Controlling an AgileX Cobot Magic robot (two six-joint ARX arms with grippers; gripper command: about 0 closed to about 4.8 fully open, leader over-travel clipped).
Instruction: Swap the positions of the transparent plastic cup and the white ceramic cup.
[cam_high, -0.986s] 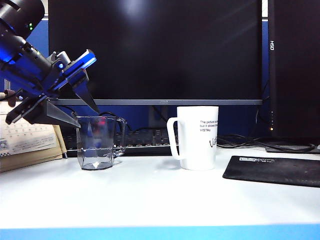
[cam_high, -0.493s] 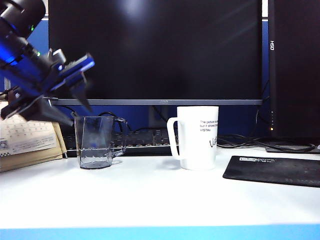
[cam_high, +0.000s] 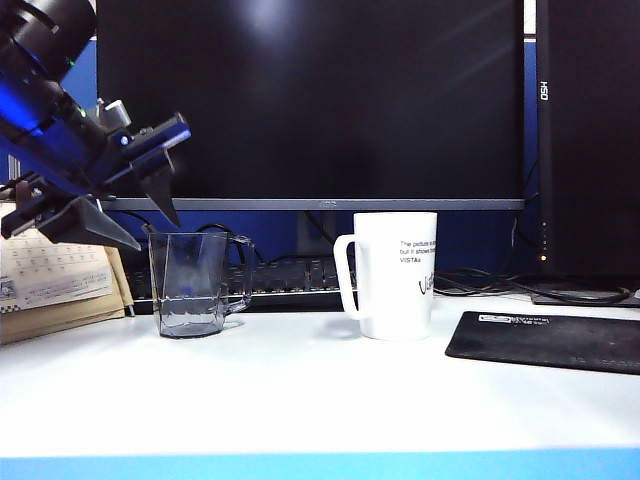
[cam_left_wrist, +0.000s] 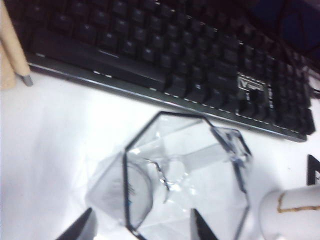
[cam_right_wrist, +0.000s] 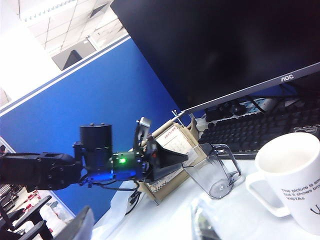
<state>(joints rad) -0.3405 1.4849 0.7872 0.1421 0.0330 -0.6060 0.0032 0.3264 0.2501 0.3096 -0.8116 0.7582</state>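
The left gripper (cam_high: 150, 225) hangs with fingers spread at about ten o'clock of the transparent plastic cup (cam_high: 193, 285), just above its rim. The white ceramic cup (cam_high: 394, 274) stands at its three o'clock, apart. The right gripper (cam_right_wrist: 142, 225), blurred, seems spread, holding nothing.

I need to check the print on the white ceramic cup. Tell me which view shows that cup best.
The exterior view: the white ceramic cup stands whole there, handle and black print facing the camera. The right wrist view shows its rim, handle and part of the print, cut off at the edge. The left wrist view catches only a sliver.
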